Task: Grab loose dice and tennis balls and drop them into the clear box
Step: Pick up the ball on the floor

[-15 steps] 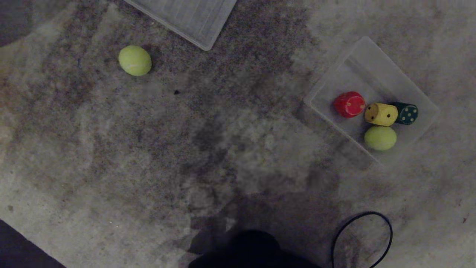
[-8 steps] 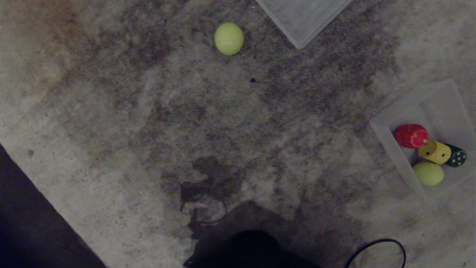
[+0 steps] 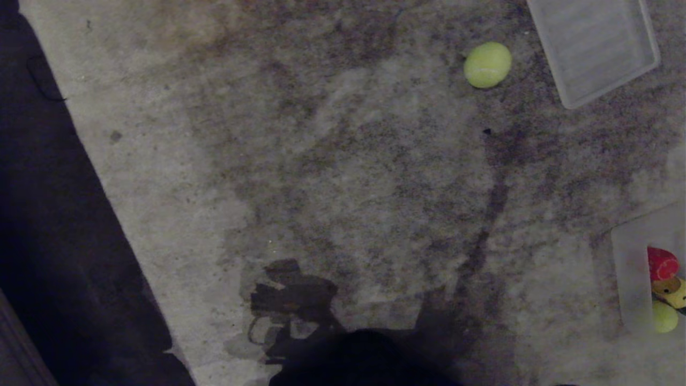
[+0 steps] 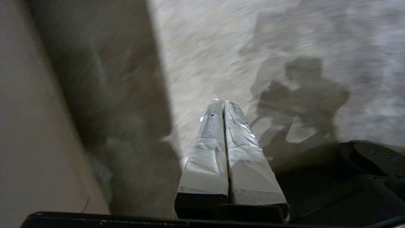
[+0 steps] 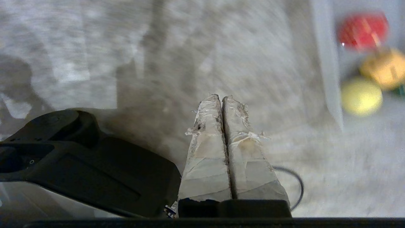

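Presently, one loose tennis ball [image 3: 487, 65] lies on the mottled grey carpet [image 3: 343, 177] at the far right of the head view, just beside the ribbed translucent lid panel [image 3: 592, 45] and well apart from the clear box [image 3: 627, 268]. That box sits at the right edge, partly cut off — inside it are a red die [image 3: 662, 264], a yellow die [image 3: 672, 288] and a second tennis ball [image 3: 664, 316], close together. Neither arm shows in the head view. Left gripper [image 4: 222, 102]: taped fingers pressed together, empty, above bare carpet. Right gripper [image 5: 221, 97]: likewise clenched on nothing — the box is near it.
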Controlling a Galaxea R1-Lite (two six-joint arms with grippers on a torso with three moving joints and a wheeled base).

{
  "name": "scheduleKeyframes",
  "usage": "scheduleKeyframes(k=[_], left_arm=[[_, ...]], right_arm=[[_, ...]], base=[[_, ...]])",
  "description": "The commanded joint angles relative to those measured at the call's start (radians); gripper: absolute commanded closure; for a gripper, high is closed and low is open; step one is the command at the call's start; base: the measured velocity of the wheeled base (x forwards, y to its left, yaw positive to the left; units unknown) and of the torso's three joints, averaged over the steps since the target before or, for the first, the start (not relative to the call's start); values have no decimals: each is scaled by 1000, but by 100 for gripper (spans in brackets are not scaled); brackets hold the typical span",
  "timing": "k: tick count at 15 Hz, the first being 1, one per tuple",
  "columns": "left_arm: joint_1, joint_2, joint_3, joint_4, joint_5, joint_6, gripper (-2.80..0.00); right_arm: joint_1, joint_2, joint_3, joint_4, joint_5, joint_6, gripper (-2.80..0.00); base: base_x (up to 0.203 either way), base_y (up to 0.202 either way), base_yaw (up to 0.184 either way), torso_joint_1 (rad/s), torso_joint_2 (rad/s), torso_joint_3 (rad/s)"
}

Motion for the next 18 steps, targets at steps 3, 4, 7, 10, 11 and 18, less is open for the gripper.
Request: scheduleKeyframes(k=[3,4,7,10,11,18], left_arm=[[0,0,2,0,1,0,0],[0,0,2,0,1,0,0],[0,0,2,0,1,0,0],[0,0,2,-2,2,0,0],[0,0,2,-2,2,0,0],[0,0,2,-1,2,-1,0]], right_arm=[[0,2,1,-1,0,0,0],[0,2,1,-1,0,0,0],[0,2,1,-1,2,0,0],[0,2,1,-1,0,0,0],[0,2,1,-1,0,0,0],[0,2,1,-1,0,0,0]], base=[[-1,-5,124,3,1,4],[0,0,0,0,0,0],[0,0,0,0,0,0],[0,0,0,0,0,0],[0,0,0,0,0,0],[158,0,0,3,3,0]])
